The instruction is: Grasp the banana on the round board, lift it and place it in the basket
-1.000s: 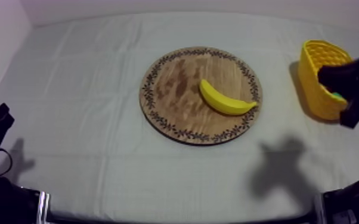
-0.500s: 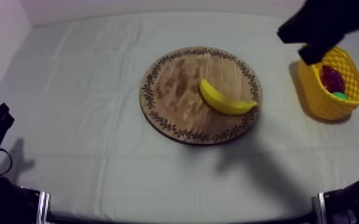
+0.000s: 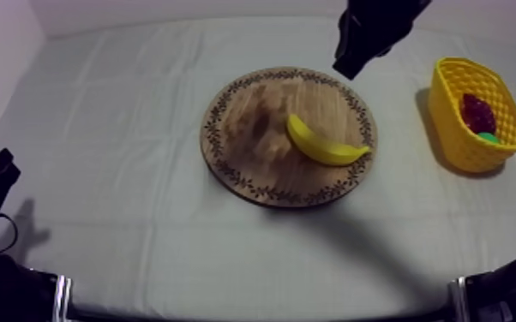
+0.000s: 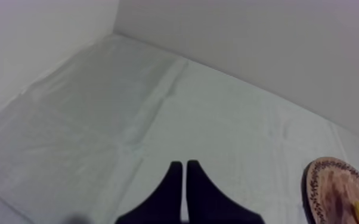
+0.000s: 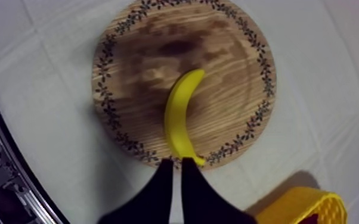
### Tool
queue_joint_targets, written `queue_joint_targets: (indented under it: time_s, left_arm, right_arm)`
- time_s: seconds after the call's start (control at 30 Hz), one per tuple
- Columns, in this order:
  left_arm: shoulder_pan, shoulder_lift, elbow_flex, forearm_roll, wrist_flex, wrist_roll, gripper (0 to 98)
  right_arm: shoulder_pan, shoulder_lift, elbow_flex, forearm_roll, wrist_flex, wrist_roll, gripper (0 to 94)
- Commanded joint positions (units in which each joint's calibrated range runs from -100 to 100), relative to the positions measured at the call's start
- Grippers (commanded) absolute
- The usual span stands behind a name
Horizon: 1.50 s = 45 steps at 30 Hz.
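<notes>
While hanging above the board's far rim, holds right gripper (image 5: 176, 162) clenched to a narrow wedge, grasping nothing. Finds banana (image 5: 180, 122) directly ahead and below, flat on board (image 5: 229, 53), on the half toward the basket (image 3: 454, 128), long axis nearly in line with the gripper's reach, so likely best pinched across its width. Puts right arm nearer; left gripper (image 4: 182, 165) clenched too, well apart from board. Offers smooth, curved yellow peel on grained round wood with patterned rim; latticed basket on cloth-covered surface.
</notes>
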Motion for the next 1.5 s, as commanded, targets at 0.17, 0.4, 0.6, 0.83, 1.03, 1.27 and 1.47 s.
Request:
queue_joint_targets:
  time_s: [0.17, 0.4, 0.6, 0.83, 1.03, 1.27, 1.47]
  left_arm:
    - [0.0, 0.0, 0.0, 0.02, 0.0, 0.0, 0.1]
    - [0.0, 0.0, 0.0, 0.02, 0.0, 0.0, 0.1]
    - [0.0, 0.0, 0.0, 0.02, 0.0, 0.0, 0.1]
    - [0.0, 0.0, 0.0, 0.02, 0.0, 0.0, 0.1]
    - [0.0, 0.0, 0.0, 0.02, 0.0, 0.0, 0.1]
    - [0.0, 0.0, 0.0, 0.02, 0.0, 0.0, 0.1]
    - [0.0, 0.0, 0.0, 0.02, 0.0, 0.0, 0.1]
  right_arm:
    - [0.4, 1.1, 0.3, 0.3, 0.0, -2.0, 22.7]
    - [0.8, 1.4, -0.7, 0.5, 1.8, -5.2, 55.1]
    - [0.7, 1.4, -0.9, 0.9, 2.4, -6.2, 70.8]
    - [0.7, 1.5, 1.0, 1.0, 2.0, -7.4, 79.1]
    - [0.7, 3.0, 6.7, 1.1, -1.7, -8.1, 81.9]
    - [0.8, 7.9, 14.3, 1.0, -9.6, -9.0, 84.5]
    - [0.2, 14.0, 16.5, 1.5, -15.2, -9.7, 86.6]
